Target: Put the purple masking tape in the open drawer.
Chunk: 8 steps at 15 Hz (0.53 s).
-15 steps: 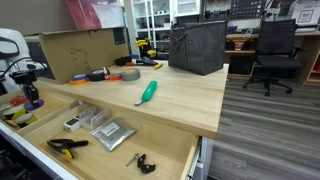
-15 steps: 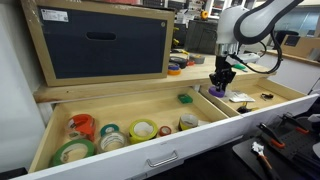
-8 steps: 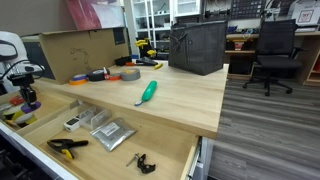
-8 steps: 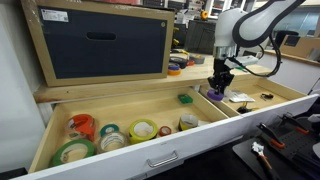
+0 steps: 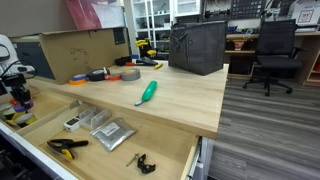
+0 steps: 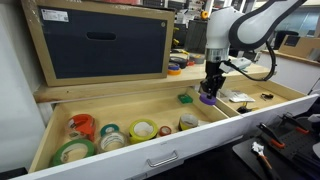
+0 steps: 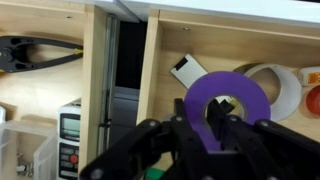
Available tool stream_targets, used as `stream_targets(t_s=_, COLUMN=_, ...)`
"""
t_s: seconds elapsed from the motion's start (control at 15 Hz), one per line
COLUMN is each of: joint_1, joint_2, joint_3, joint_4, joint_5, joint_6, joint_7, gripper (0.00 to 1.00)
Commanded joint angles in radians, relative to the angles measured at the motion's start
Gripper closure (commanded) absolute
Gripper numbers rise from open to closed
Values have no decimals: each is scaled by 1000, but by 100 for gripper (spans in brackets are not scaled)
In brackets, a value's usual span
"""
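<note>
Claw point(image 6: 208, 91) clenched on purple masking tape point(image 7: 240, 85), lower centre of wrist view, hanging over open drawer point(image 6: 130, 108) near divider point(image 7: 150, 60). I'd clear divider, go low, release flat.

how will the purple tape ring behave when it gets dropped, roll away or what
Probably light and fairly stiff: the purple masking tape is a thin ring that looks round and undistorted while pinched in the jaws. Dropped on its edge it may roll a little; landing flat it should likely stay put.
</note>
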Motion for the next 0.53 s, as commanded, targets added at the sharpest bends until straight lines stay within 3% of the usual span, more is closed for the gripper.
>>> stream_targets(t_s=0.0, joint_1=24, joint_2=62, joint_3=-5, joint_4=75, joint_5=-25, joint_6=20, joint_7=42, gripper=93)
stream_targets(t_s=0.47, joint_1=63, joint_2=216, joint_3=-10, joint_4=257, joint_5=20, joint_6=9, joint_7=28, gripper=93)
